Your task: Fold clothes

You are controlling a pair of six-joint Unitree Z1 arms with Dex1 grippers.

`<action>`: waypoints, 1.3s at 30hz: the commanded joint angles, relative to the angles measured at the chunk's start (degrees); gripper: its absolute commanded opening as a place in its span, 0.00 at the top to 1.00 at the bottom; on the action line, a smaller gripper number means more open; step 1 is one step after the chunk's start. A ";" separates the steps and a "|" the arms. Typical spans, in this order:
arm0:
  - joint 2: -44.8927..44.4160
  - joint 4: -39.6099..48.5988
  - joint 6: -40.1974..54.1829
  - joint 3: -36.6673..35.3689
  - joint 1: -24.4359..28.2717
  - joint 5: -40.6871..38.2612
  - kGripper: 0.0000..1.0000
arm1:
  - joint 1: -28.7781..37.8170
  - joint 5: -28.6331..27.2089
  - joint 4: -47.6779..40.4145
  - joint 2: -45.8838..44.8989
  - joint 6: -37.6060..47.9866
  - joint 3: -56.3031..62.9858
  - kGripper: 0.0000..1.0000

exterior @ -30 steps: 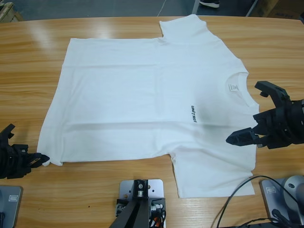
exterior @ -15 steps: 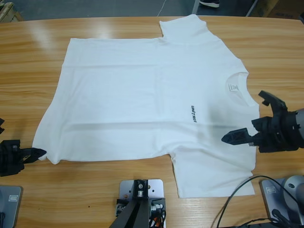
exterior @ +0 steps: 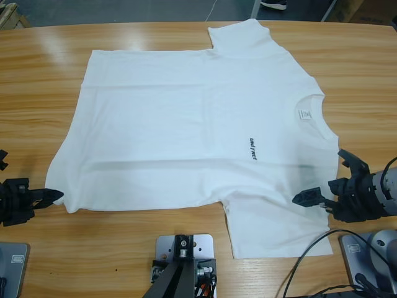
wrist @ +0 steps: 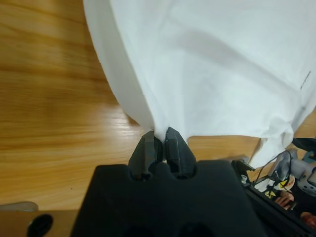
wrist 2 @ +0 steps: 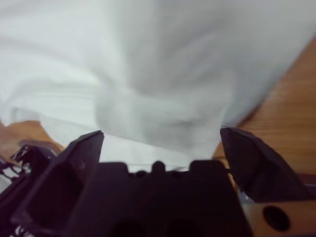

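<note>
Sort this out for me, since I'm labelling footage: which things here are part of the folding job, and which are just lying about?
Part of the job:
- white T-shirt, spread flat on the table
- left gripper, shut on the shirt's hem corner
- right gripper, open at the sleeve edge

Lying about:
- wooden table
- black cable

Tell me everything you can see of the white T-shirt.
The white T-shirt lies spread flat, front up, on the wooden table, collar toward the picture's right, hem toward its left. It looks like plain cotton, with short sleeves, a round ribbed collar, a neck label and small dark chest lettering. The left gripper is shut on its near hem corner. The right gripper, fingers open, hovers at the near shoulder; whether it touches is unclear.
</note>
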 commanded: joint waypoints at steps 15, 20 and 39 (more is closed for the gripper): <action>5.07 -3.10 1.90 0.95 -0.52 0.80 1.00 | 0.66 11.34 4.99 -3.45 0.09 2.61 0.05; 4.94 -3.10 1.97 0.95 -0.52 0.84 1.00 | 1.34 6.65 5.04 -4.08 0.16 2.64 0.05; 4.01 -3.27 1.81 1.55 -0.52 0.75 1.00 | 4.33 6.26 1.93 3.04 0.95 2.52 0.12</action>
